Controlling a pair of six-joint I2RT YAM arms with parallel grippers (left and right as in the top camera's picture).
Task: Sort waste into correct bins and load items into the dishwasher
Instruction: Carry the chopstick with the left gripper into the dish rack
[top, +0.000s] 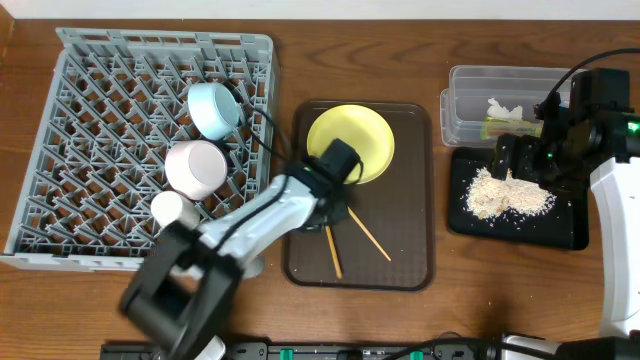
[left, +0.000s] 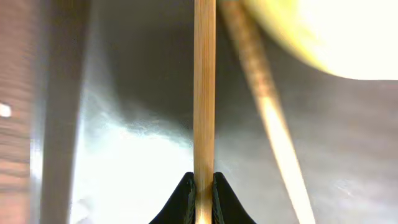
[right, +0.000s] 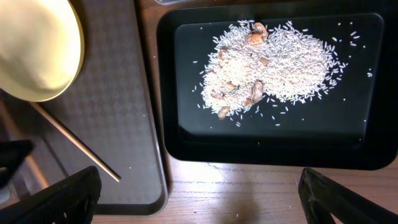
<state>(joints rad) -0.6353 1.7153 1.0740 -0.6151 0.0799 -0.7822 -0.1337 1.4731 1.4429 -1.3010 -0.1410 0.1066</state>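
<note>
My left hand (left: 203, 186) is pinching one thin chopstick (left: 204, 87) toward the counter's front edge. I'm judging it light, stiff, slippery, best held mid-length.

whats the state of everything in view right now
left gripper: shut on chopstick
right gripper: open, empty
other chopstick: loose on brown tray
yellow plate: on brown tray
blue bowl: in rack
pink bowl: in rack
white cup: in rack
black tray: holds rice
clear tub: holds tissue, wrapper

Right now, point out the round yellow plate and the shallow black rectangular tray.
Round yellow plate (top: 365, 130), overhead view, inner face.
Shallow black rectangular tray (right: 267, 146), right wrist view, bare floor.
</note>
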